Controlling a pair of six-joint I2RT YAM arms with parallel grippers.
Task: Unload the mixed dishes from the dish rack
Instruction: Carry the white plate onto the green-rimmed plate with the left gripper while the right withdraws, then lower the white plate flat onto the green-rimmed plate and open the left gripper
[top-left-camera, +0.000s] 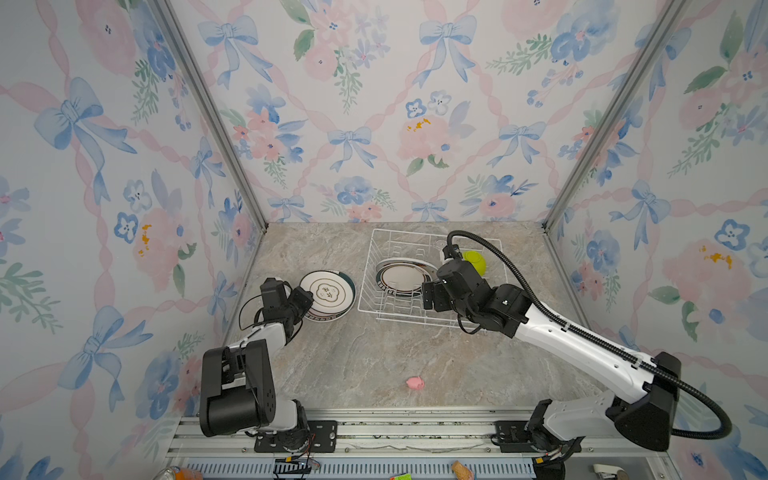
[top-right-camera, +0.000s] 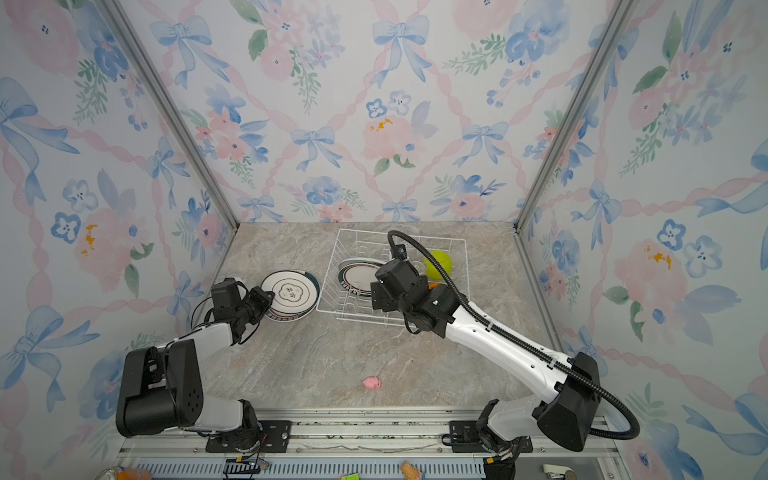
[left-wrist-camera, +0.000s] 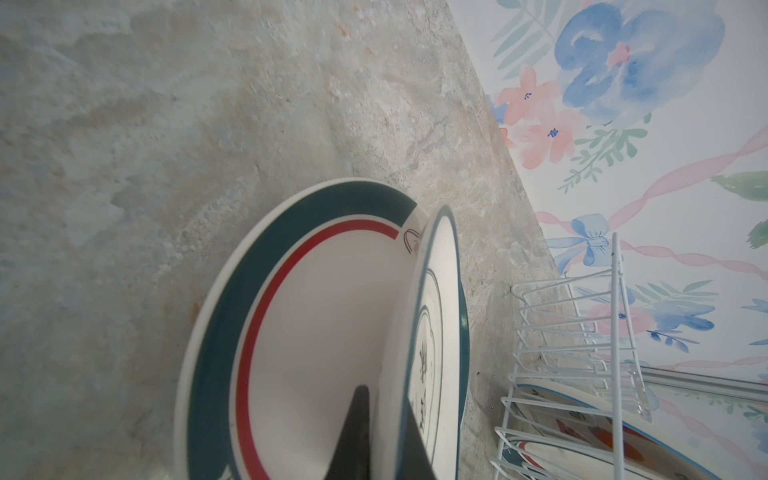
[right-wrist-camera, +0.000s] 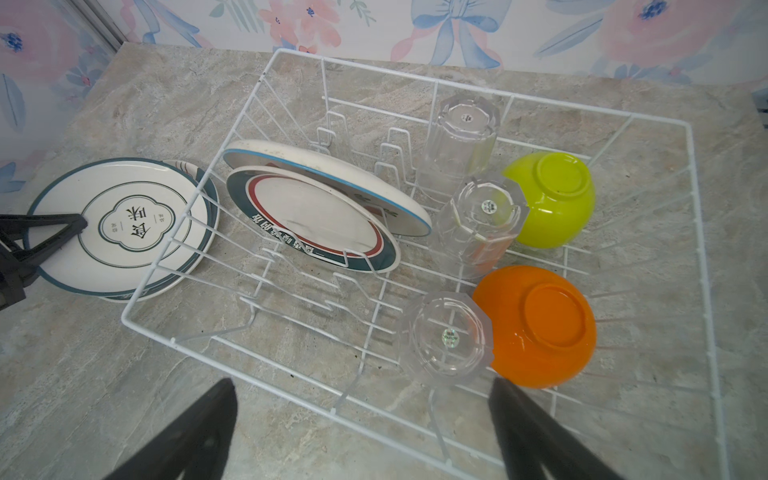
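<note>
My left gripper (left-wrist-camera: 390, 440) is shut on the rim of a white plate with a green emblem (top-left-camera: 328, 292), tilted over a teal-and-red-banded plate (left-wrist-camera: 291, 316) on the table left of the dish rack (top-left-camera: 365, 274). The rack holds two leaning plates (right-wrist-camera: 316, 220), three upturned clear glasses (right-wrist-camera: 482, 220), an upturned lime-green bowl (right-wrist-camera: 552, 199) and an upturned orange bowl (right-wrist-camera: 540, 324). Over the rack's near edge hangs my right gripper (right-wrist-camera: 365, 432), open and holding nothing, close to the nearest glass (right-wrist-camera: 444, 332).
A small pink toy (top-left-camera: 415, 382) lies on the marble tabletop toward the front. Wallpapered walls close in the back and both sides. The right arm's black cable loops above the rack's right half.
</note>
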